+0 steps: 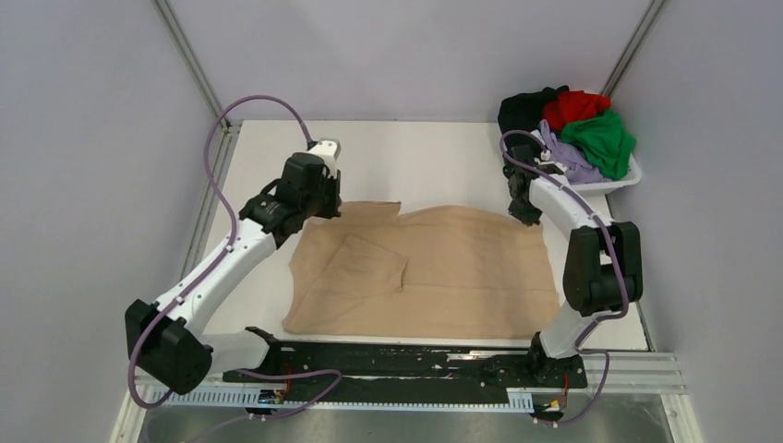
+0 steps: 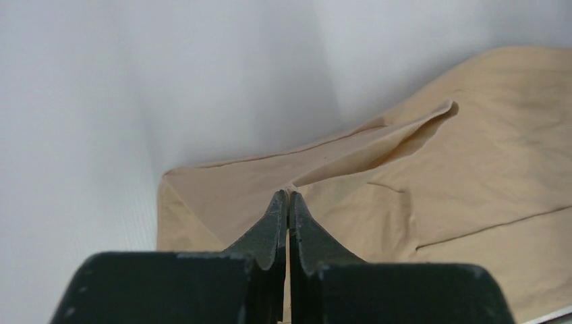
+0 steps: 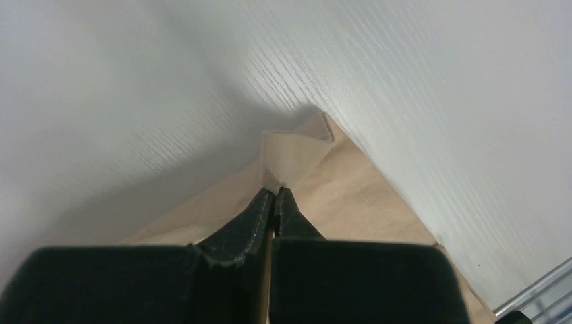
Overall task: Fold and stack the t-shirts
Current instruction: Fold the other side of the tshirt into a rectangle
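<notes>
Left hand [image 2: 289, 197] and right hand [image 3: 275, 194] are both clenched on the tan t-shirt [image 1: 443, 277], one far corner each. It's lying flat mid counter [image 1: 415, 157]. Looks like the first fold to me: next they'd have to lift together and bring that edge toward the near edge. The other shirts [image 1: 591, 129] are piled in the basket [image 1: 617, 185] at the far right corner.

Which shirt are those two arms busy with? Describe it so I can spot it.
Look at the white table. Spread across its middle lies the tan t-shirt, its far edge pinched by the left gripper and right gripper. It alone is tan and laid out; the other shirts sit heaped in a corner basket.
</notes>
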### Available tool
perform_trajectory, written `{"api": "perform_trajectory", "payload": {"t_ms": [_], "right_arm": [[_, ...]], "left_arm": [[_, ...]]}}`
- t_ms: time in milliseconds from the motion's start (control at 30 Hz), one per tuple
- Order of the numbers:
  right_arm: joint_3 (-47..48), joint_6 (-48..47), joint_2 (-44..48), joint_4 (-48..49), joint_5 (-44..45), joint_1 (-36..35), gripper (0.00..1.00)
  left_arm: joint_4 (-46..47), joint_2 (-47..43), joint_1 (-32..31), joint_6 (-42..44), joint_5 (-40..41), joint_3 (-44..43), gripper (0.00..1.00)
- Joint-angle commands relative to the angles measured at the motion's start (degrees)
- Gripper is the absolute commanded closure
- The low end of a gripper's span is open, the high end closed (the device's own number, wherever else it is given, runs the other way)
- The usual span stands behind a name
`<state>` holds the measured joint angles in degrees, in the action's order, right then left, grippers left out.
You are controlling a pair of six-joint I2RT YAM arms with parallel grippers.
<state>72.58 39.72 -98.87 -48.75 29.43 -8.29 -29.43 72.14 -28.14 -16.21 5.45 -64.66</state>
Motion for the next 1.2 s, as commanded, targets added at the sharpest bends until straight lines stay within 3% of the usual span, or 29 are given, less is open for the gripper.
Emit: {"api": "perform_trajectory", "payload": {"t_ms": [0, 800, 1167], "right_arm": [[-3.25, -0.46, 6.86, 0.17, 0.13, -1.08, 1.0], [-18.16, -2.05, 27.06, -5.23, -8.97, -2.35, 0.99], [-20.7, 1.21, 29.3, -8.47, -10.19, -2.34, 0.94]], "left_arm": [[-2.4, -6.6, -0.56, -3.65, 4.16, 1.72, 1.0], [-23.06, -27.1, -3.5, -13.99, 1.03, 9.49, 1.0], [-27.56, -28.02, -3.56, -15.84, 1.14, 10.72, 1.0]]}}
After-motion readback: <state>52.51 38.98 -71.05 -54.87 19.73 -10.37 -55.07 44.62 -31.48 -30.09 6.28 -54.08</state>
